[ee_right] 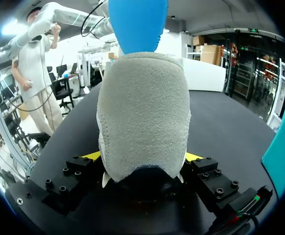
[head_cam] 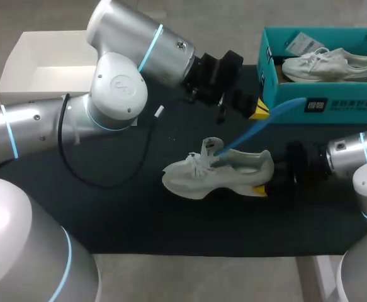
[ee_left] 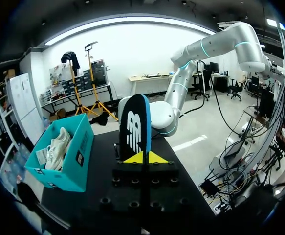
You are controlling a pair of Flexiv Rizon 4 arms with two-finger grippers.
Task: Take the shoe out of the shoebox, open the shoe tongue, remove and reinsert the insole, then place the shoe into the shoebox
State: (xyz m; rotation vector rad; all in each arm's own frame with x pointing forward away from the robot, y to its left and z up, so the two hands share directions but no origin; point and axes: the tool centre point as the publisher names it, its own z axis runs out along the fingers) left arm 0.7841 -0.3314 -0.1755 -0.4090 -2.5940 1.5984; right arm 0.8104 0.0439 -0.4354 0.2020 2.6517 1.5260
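Insole step in hand, judging by the layout: shoe out of the box, tongue lifted, insole partly in the shoe. Cannot tell from this moment whether it is coming out or going back in.

Pale grey-white lace-up sneaker at centre of the head view on the dark tabletop, toe toward frame left, heel toward frame right. Held at the heel by the right gripper, fingers closed on it from both sides. In the right wrist view, grey suede heel filling the gap between the yellow tips.

Long blue foam insole slanting from the shoe mouth toward upper right of frame. Lower end tucked in by the tongue, upper end overlapping the front wall of the teal cardboard shoebox. Pinched partway along by the left gripper, fingers clamped on its two faces. In the left wrist view, standing upright between the yellow tips.

Next move, as a guess: firm hold on the heel, then a draw or feed of the insole along the shoe's length without buckling it or folding the tongue in. After that, into the shoebox at upper right, beside the second white sneaker already lying there.

Writing: white logo on the insole's dark top face. Dark label with white print on the shoebox front. Printed paper tag inside. None read off. Open white cardboard box at upper left.
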